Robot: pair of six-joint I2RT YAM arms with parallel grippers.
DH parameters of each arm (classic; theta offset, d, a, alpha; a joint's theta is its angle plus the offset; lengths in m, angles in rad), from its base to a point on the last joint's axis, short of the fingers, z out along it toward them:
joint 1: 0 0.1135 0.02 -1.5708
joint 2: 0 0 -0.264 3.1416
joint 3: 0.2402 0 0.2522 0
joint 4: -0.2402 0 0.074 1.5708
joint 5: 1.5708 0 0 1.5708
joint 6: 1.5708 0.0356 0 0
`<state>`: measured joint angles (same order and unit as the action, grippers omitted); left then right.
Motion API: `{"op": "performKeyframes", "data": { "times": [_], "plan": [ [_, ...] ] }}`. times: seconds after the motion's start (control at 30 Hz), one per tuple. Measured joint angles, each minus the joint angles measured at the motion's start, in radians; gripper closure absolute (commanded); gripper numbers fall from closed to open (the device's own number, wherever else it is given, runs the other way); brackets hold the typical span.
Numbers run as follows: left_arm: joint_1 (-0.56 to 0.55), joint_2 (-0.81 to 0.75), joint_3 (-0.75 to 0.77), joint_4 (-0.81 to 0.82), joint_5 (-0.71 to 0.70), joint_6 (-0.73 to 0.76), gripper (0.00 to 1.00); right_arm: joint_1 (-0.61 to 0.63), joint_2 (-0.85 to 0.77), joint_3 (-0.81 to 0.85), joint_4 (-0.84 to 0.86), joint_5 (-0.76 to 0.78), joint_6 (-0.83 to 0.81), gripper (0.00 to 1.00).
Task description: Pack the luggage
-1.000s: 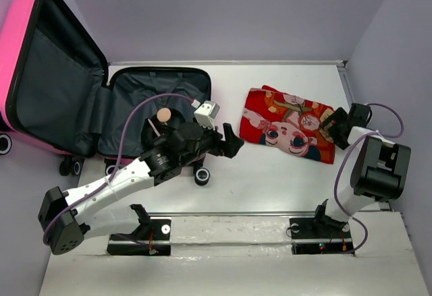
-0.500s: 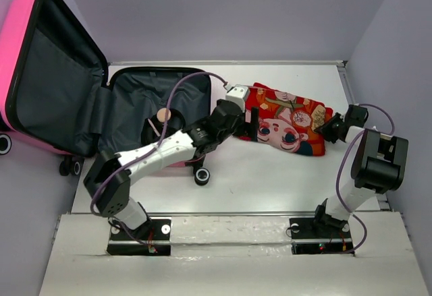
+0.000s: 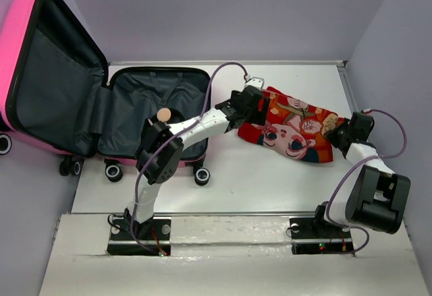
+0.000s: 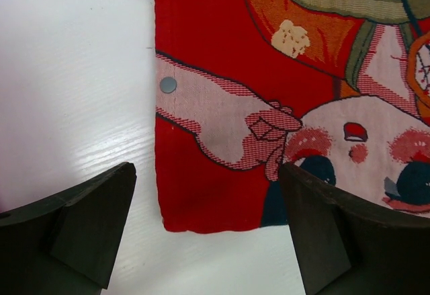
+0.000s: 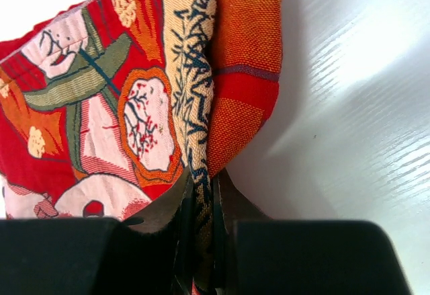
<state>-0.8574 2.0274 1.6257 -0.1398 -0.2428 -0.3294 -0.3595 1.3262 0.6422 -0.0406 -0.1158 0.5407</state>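
Observation:
The luggage (image 3: 40, 73), a hot-pink hard-shell suitcase with dark grey lining, lies open at the left, its lid standing up. A red printed cloth (image 3: 293, 124) lies on the white table to its right. My left gripper (image 3: 255, 112) hovers open over the cloth's left end. In the left wrist view, a corner of the cloth (image 4: 208, 194) sits between the gripper's (image 4: 208, 241) spread dark fingers (image 4: 87, 228), untouched. My right gripper (image 3: 335, 133) is shut on the cloth's right edge. In the right wrist view a fold of the cloth (image 5: 154, 107) is pinched between the jaws of the gripper (image 5: 201, 234).
A small round tan-topped object (image 3: 163, 114) rests in the suitcase's lower half. Black wheels (image 3: 202, 176) stick out at its near edge. Grey walls close in the table at the back and right. The arm bases are bolted to the near rail (image 3: 229, 228).
My left arm moved back and down over the cloth's left end, staying open. The right gripper closed on the cloth's right edge, and the cloth shifted slightly.

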Motion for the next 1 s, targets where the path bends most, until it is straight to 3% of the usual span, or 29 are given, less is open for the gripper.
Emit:
{"op": "performKeyframes", "data": {
  "times": [0.47,0.77,0.93,1.0],
  "plan": [
    [0.079,0.383,0.412,-0.163,0.102,0.015,0.01,-0.001,0.036,-0.006,0.025,-0.034,-0.001,0.93],
    [0.068,0.459,0.488,-0.165,0.154,0.026,0.05,-0.001,0.035,-0.022,0.058,-0.085,0.004,0.93],
    [0.041,0.472,0.484,-0.100,0.195,0.023,0.33,-0.002,0.032,-0.046,0.094,-0.140,0.026,0.93],
    [0.034,0.472,0.465,-0.056,0.217,0.016,0.50,-0.003,0.029,-0.057,0.106,-0.163,0.037,0.93]
  ]
}}
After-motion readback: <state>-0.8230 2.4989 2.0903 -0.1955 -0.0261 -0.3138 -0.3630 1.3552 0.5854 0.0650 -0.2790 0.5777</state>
